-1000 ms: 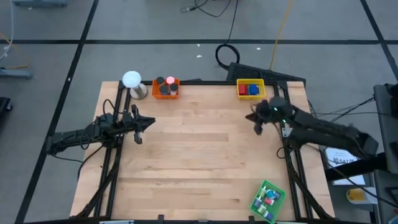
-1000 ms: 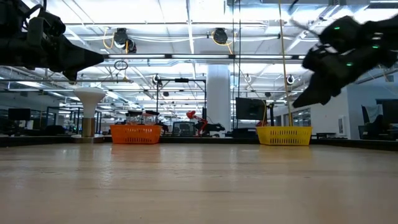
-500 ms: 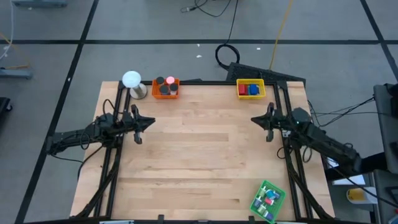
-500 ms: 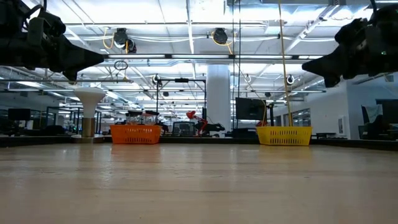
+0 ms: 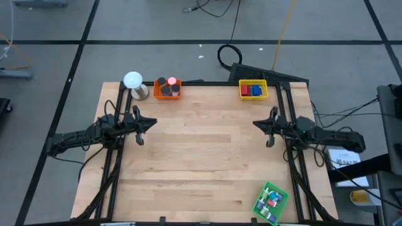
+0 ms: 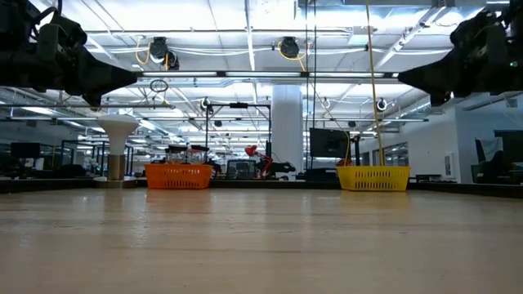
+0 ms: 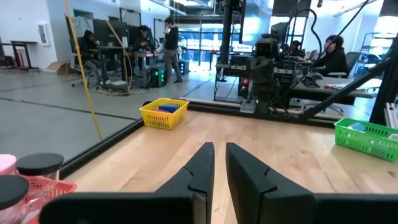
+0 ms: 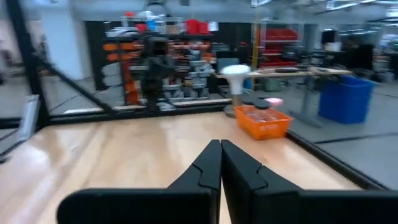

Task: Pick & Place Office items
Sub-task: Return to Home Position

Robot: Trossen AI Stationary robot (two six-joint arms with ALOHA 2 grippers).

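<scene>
- Left gripper (image 5: 152, 122) up in the air over the left side of the bench (image 5: 201, 157), fingers (image 7: 200, 168) nearly together, a thin gap between, holding nothing.
- Right gripper (image 5: 256, 123) up over the right side, fingers (image 8: 210, 163) pressed together, empty.
- Office items sitting in the orange tray (image 5: 168, 88), yellow tray (image 5: 253, 90) and green tray (image 5: 271, 201).

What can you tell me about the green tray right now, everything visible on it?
The green tray is a small basket with mesh-like plastic walls, sitting at the table's near right corner, turned askew to the table edge. It holds small pieces, blue, red and pale ones showing from above. From the left wrist view its rim stands upright on the wood. Nothing touches it; both arms hang well away from it.
</scene>
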